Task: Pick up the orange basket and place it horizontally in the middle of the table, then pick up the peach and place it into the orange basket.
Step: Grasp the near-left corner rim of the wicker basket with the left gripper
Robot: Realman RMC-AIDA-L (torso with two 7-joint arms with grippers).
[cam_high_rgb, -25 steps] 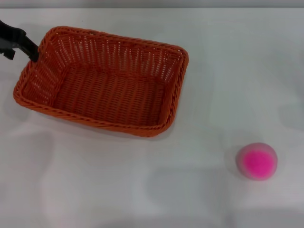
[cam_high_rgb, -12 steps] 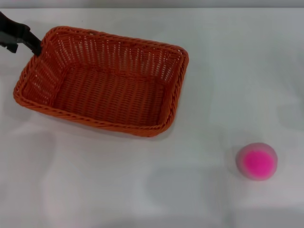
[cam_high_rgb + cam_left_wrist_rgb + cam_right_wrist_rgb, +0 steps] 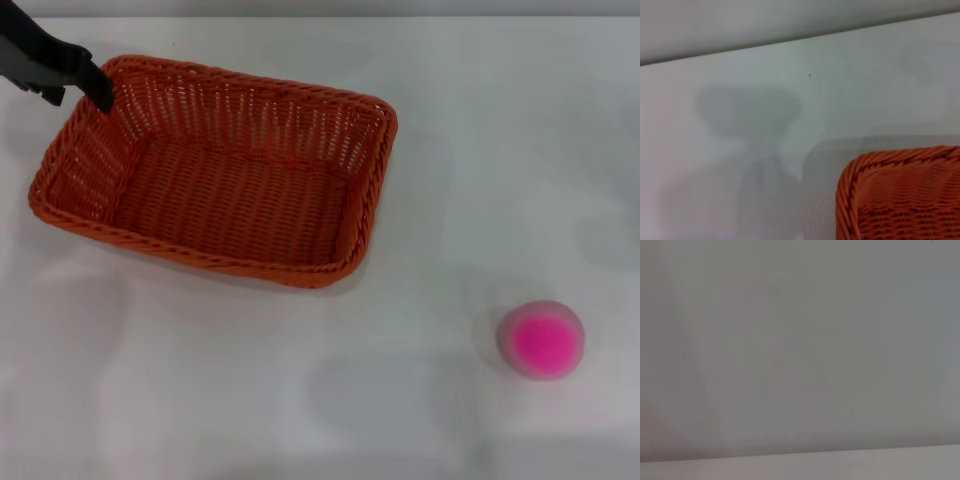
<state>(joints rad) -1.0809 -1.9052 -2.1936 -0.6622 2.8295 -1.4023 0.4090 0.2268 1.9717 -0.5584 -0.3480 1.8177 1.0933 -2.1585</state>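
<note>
The orange basket (image 3: 225,180) rests on the white table (image 3: 300,400), left of centre in the head view, its long side running across and slightly slanted. My left gripper (image 3: 78,98) hovers at the basket's far left corner, open, one fingertip over the rim and the other outside it, holding nothing. One corner of the basket (image 3: 900,195) shows in the left wrist view. The peach (image 3: 541,340), pale pink with a magenta side up, lies alone at the near right, well apart from the basket. My right gripper is out of view.
The table's far edge (image 3: 320,15) runs along the top of the head view. A soft shadow of the left gripper (image 3: 747,107) falls on the tabletop beside the basket's corner. The right wrist view holds only a plain grey surface.
My left gripper has shifted toward the far side and slightly right along the basket's left corner. The basket and the peach have stayed where they were.
</note>
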